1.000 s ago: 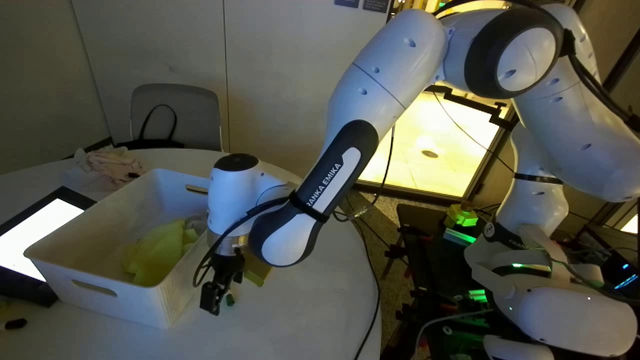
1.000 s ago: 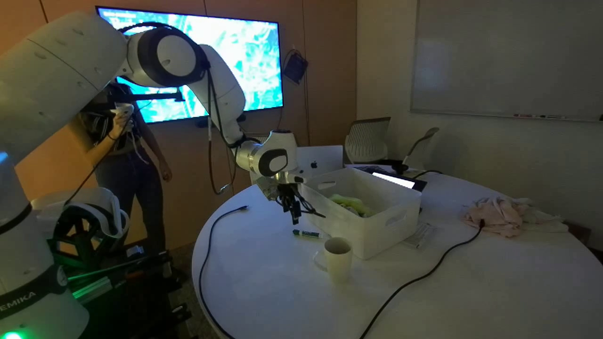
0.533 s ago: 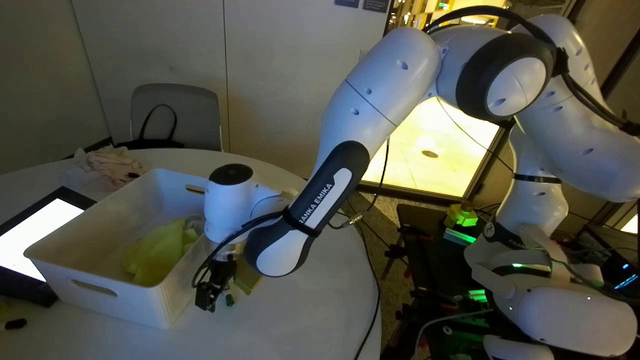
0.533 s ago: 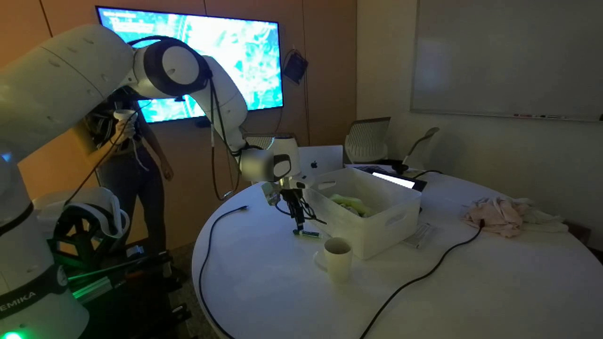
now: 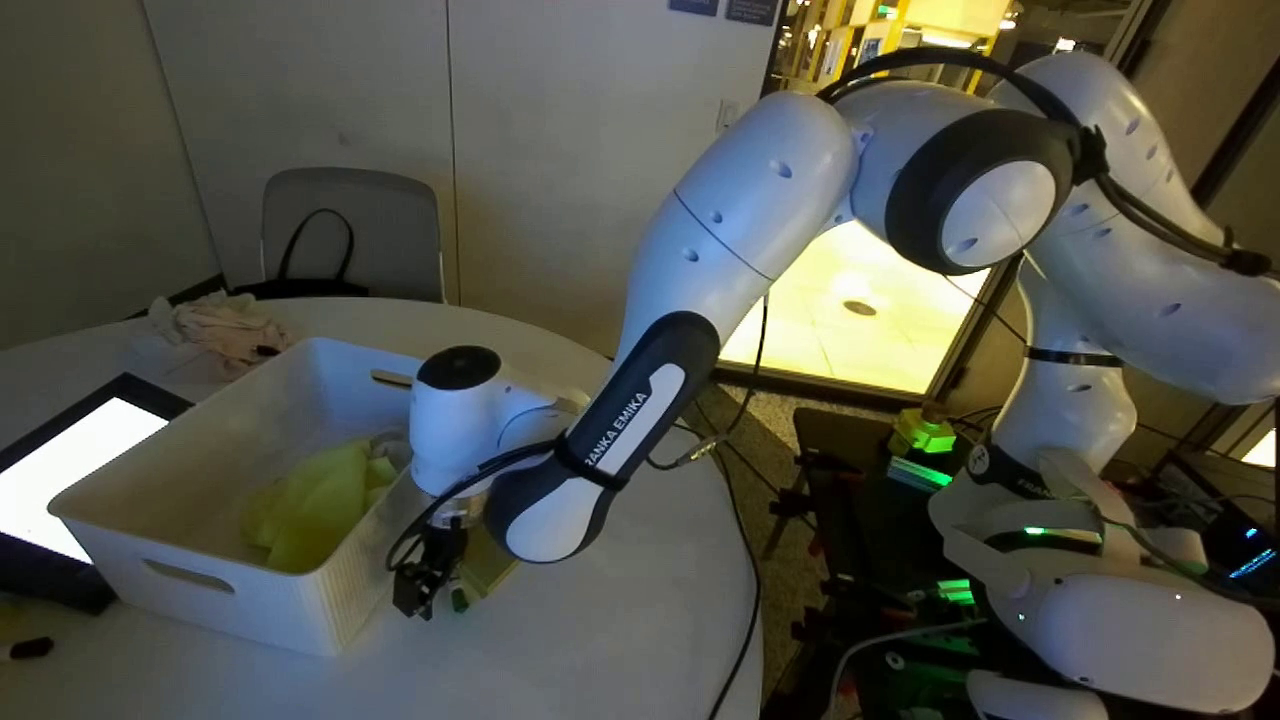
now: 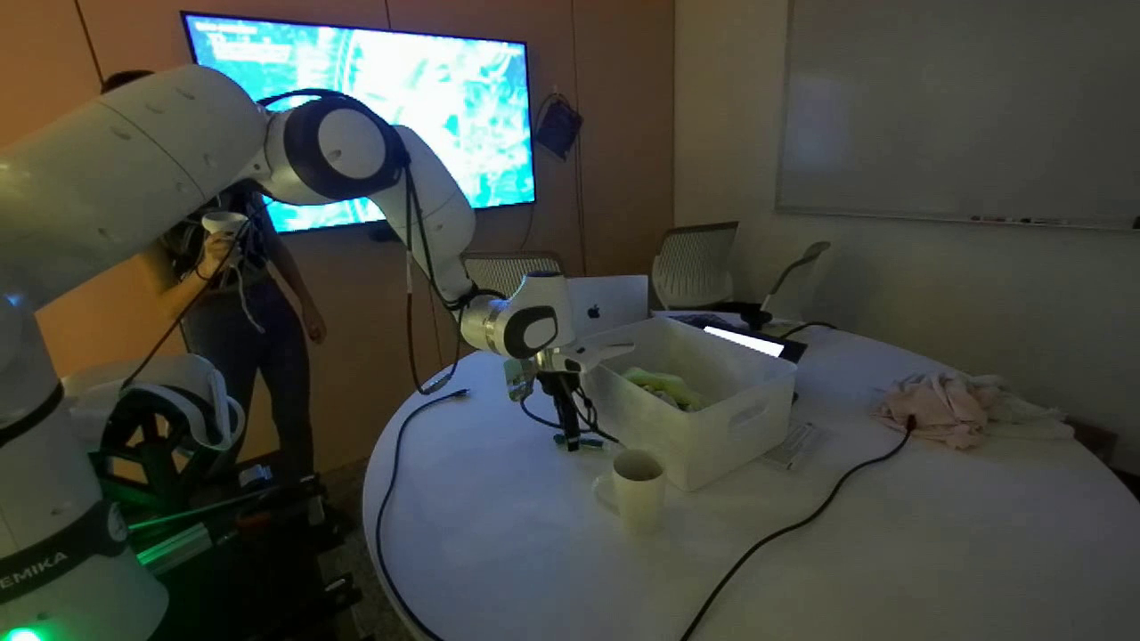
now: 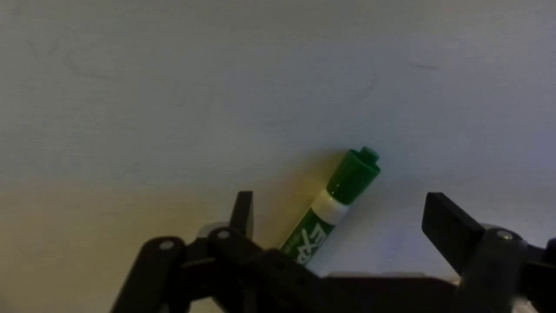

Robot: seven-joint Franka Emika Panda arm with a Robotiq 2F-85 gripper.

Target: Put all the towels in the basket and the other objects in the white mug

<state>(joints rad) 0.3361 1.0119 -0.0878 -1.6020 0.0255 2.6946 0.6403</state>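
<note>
Dim room, wall-mounted lit screen. Round white table carries white basket, yellow-green towels heaped inside. White mug upright, just beside basket's corner. Gripper low over table, jaws spread, one each side of green marker lying there; contact cannot be told. Black cable runs along table's edge; broad tabletop between cable and mug.
</note>
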